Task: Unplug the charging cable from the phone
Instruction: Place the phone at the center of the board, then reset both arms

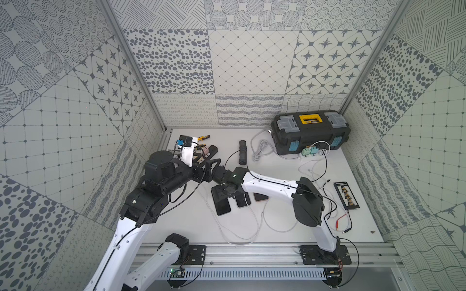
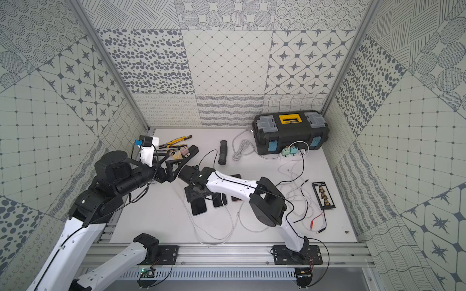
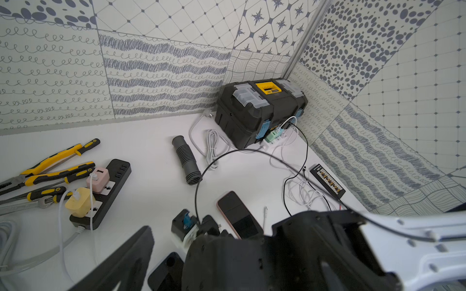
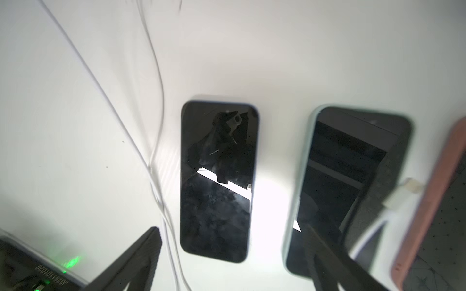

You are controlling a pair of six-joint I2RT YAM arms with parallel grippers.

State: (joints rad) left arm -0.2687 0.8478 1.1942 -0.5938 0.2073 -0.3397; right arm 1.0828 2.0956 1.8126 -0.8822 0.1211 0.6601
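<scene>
The right gripper (image 4: 230,228) jaws are being held apart astride the centre-frame phone (image 4: 216,181); the left gripper (image 1: 213,167) jaws are likewise apart. The white cables (image 4: 151,161) at frame left are being exposed to snagging.

This is a robotics lab test cell, not a lived-in room. Walls of printed patterned panels (image 1: 252,63) are set between aluminium posts (image 1: 132,68) around a white tabletop (image 1: 186,226). Along the bottom of the frame an aluminium rail (image 1: 252,254) carries the bolted bases of the left arm (image 1: 126,236) and right arm (image 1: 267,186). On the table lie a toolbox (image 1: 310,133) at upper right, pliers (image 2: 176,140), a power strip (image 3: 118,173) and phones (image 1: 224,207).
</scene>
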